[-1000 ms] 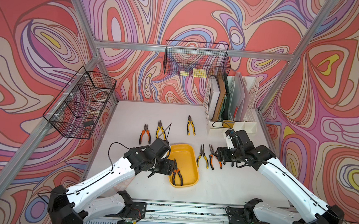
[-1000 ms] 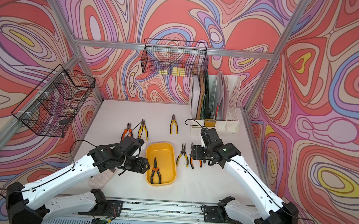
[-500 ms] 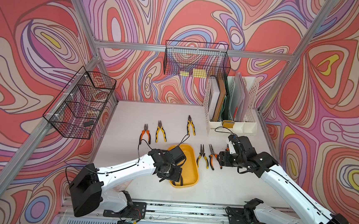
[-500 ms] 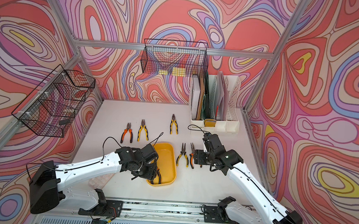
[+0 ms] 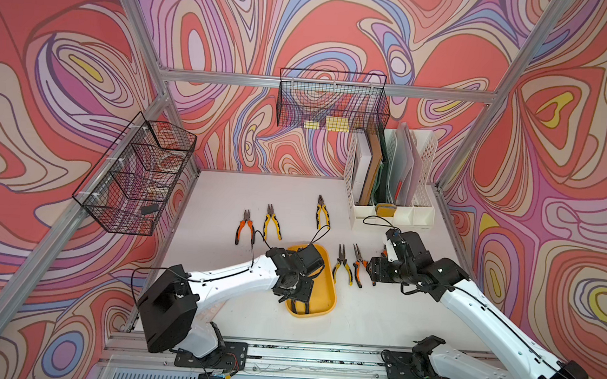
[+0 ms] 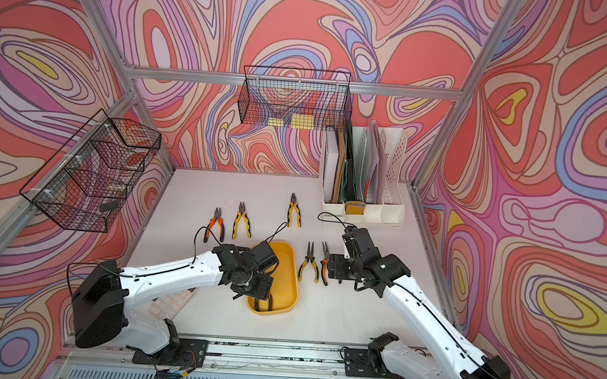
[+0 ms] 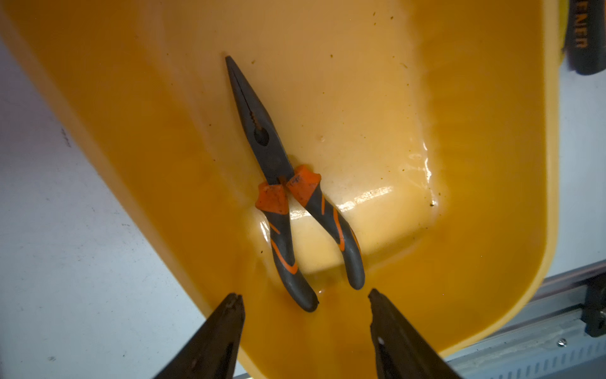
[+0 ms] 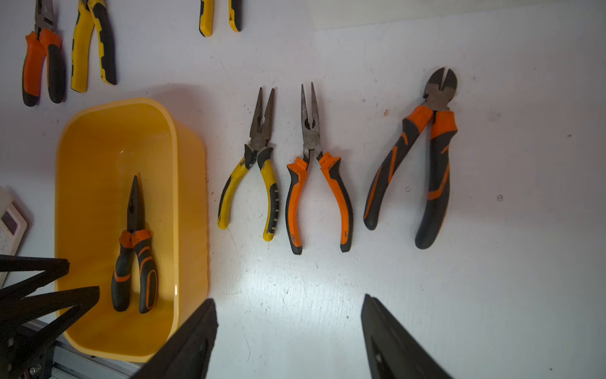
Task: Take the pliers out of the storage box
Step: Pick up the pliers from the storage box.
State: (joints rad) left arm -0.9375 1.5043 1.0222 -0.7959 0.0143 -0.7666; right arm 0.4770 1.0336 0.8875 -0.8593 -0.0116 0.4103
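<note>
i've swung my left fingers (image 7: pixel 213 338) over the yellow storage box (image 7: pixel 485 183), open and empty by the last needle-nose pliers (image 7: pixel 270 154), the only grab left; right fingers (image 8: pixel 193 341) open, empty.

Patterned walls (image 5: pixel 342 35) on three sides: coral, purple, blue, yellow swirls. Silver aluminium frame bars (image 5: pixel 229 79) along back and corners. Black wire basket (image 5: pixel 332 101) hangs on back wall; tiered black wire basket (image 5: pixel 135 175) on side frame. Pale white bench (image 5: pixel 258 191), lightly scuffed. White perforated plastic file rack (image 5: pixel 392 182) in far corner, folders upright inside. Light even, bright.
</note>
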